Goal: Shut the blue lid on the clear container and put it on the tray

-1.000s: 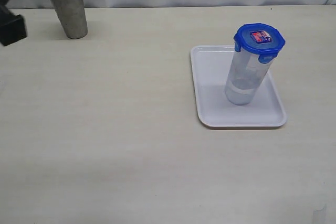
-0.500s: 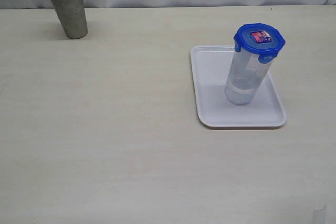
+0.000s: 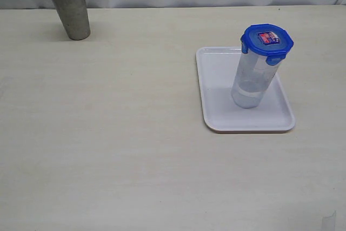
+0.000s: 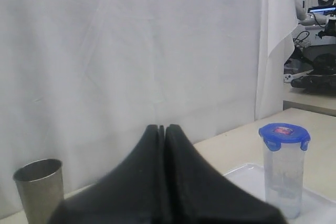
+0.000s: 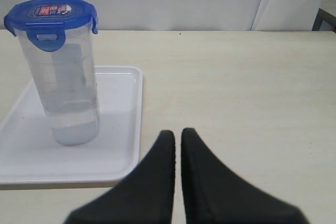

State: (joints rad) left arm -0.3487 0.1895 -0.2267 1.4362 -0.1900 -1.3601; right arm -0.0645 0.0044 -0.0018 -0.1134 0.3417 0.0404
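Note:
The clear container (image 3: 251, 82) stands upright on the white tray (image 3: 216, 106), with the blue lid (image 3: 267, 40) seated on its rim. The right wrist view shows the same container (image 5: 65, 87), lid (image 5: 50, 13) and tray (image 5: 121, 129). In the left wrist view the container (image 4: 283, 177) and lid (image 4: 284, 134) stand far off. Neither arm appears in the exterior view. My left gripper (image 4: 161, 128) is shut with nothing in it, well away from the container. My right gripper (image 5: 177, 134) is shut and empty, well above the table.
A grey steel cup (image 3: 69, 7) stands upright at the far left of the table, also visible as the cup (image 4: 37, 187) in the left wrist view. A white curtain hangs behind the table.
A dark arm part at the exterior view's far left edge two seconds ago has left the frame. The container, lid and tray have not moved.

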